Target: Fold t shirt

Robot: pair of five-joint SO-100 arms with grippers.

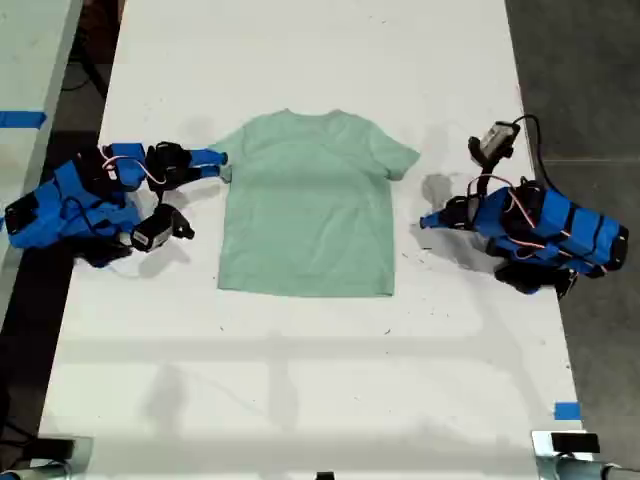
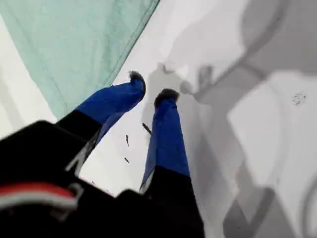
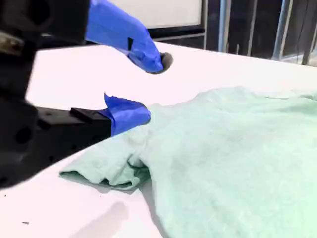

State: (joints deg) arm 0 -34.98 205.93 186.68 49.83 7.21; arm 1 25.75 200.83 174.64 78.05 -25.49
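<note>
Blue fingertips of my second gripper (image 3: 148, 87) stand apart at the sleeve of the t shirt (image 1: 308, 205), holding nothing; this arm sits at the exterior view's left. Flat and unfolded, the shirt lies at the middle of the white table (image 1: 300, 380). At that view's right, my first gripper (image 2: 150, 89) rests slightly parted over bare table, near the shirt's edge.
</note>
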